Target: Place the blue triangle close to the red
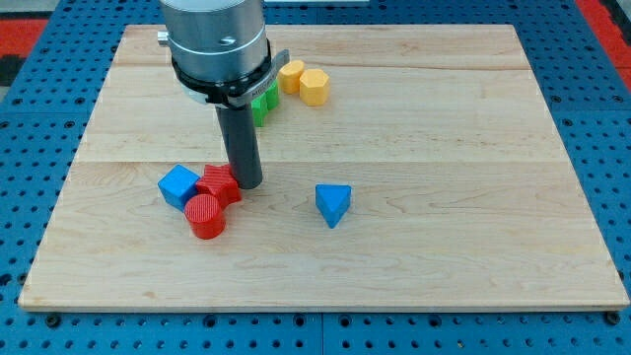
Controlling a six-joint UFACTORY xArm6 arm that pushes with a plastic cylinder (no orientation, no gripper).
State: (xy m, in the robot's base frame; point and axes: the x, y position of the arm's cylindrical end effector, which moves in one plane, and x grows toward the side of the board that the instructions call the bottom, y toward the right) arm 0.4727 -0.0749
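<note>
The blue triangle (333,204) lies on the wooden board (444,148), right of centre toward the view's bottom. A red cylinder (205,216) and a red block of unclear shape (218,184) sit together at the left, with a blue cube (178,185) touching them on their left. My tip (246,183) stands at the right edge of the red block, touching or nearly touching it. The blue triangle is well apart to the tip's right.
Two yellow blocks (305,83) sit near the view's top, right of the arm's body. A green block (264,103) shows partly behind the arm's housing (217,44). A blue pegboard surrounds the board.
</note>
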